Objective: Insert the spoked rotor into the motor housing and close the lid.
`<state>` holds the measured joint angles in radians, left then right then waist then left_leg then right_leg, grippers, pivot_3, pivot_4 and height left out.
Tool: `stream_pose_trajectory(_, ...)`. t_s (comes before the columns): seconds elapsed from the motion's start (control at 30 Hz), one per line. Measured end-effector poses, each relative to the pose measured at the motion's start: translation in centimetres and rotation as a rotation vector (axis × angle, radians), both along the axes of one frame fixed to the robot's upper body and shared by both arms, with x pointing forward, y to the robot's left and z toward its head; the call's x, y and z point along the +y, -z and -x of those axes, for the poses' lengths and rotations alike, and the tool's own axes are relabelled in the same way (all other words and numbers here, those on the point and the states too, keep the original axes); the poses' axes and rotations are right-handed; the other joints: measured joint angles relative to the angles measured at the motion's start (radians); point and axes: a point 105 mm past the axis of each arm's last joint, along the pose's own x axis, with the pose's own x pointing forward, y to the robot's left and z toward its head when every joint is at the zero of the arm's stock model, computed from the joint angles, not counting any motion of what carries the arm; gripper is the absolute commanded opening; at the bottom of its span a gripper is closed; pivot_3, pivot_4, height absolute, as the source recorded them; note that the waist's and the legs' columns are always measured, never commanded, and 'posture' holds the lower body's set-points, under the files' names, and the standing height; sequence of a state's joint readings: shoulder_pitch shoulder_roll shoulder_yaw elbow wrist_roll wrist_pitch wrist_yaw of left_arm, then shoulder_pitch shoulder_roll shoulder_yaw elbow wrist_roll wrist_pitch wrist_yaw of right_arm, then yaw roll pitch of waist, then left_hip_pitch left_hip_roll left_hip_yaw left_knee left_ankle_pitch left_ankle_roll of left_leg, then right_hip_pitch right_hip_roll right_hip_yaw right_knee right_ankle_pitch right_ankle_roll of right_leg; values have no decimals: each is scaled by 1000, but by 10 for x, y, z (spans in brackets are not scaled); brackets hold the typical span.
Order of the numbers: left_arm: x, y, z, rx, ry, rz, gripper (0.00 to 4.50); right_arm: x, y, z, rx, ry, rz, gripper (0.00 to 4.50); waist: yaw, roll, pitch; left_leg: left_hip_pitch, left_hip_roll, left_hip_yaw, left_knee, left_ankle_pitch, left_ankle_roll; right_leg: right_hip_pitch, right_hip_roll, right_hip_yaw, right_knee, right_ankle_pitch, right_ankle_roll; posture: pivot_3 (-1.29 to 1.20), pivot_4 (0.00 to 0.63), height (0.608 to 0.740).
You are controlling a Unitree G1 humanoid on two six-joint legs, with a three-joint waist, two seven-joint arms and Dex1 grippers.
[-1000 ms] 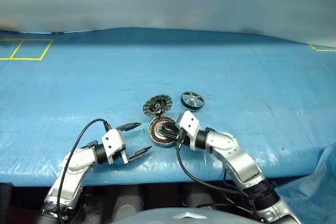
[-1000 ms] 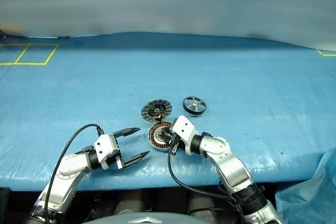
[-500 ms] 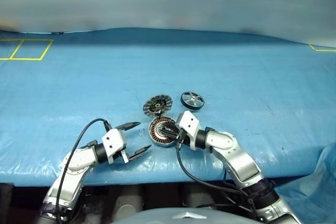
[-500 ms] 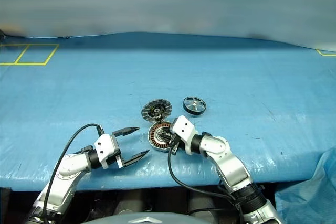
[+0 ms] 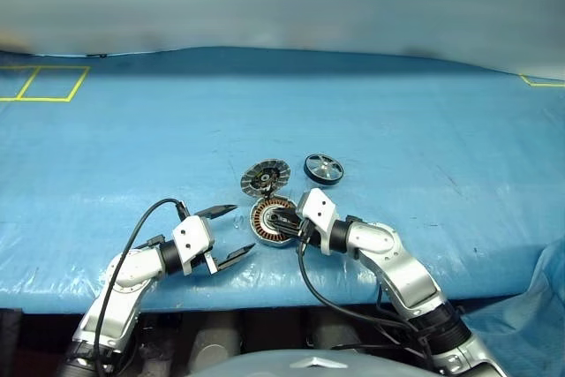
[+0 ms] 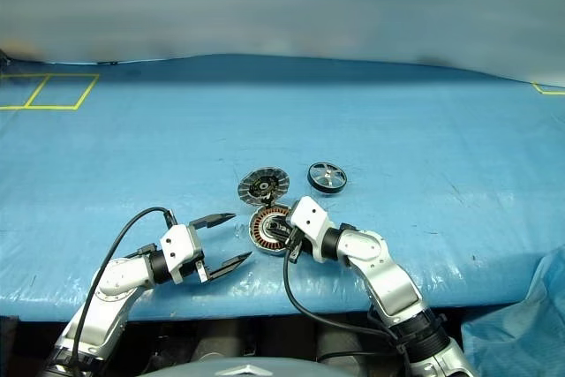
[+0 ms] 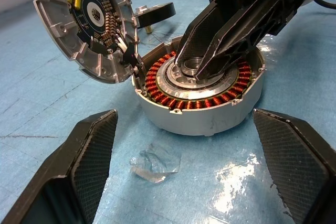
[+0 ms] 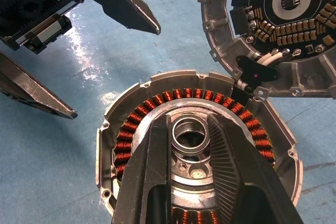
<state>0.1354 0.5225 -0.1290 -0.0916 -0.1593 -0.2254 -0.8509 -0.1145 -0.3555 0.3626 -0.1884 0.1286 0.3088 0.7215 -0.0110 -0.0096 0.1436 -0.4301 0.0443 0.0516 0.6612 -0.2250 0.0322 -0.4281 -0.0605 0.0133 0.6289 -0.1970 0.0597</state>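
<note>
On the blue table (image 5: pixel 424 130), right hand (image 8: pixel 190 129) pinches motor housing (image 5: pixel 270 222) hub; left hand (image 5: pixel 228 232) spread.

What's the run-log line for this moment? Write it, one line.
left gripper open, empty, beside motor housing | right gripper at housing hub | lid open | spoked rotor on table, not inserted

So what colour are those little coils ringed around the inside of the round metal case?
Copper-orange windings inside the silver-grey motor housing, clearest in the right wrist view.
</note>
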Motion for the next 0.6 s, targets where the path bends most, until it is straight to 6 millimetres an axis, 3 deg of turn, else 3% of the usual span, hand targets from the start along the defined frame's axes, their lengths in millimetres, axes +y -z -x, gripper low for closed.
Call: stream_pose_trajectory(0.6, -1, -1, 0, -8, 2, 1, 4385, -1, 0, -1, -7, 1, 6, 657, 0, 0, 0, 0, 0, 1, 0, 0, 0, 0, 0, 0, 0, 0, 0, 0, 150, 740)
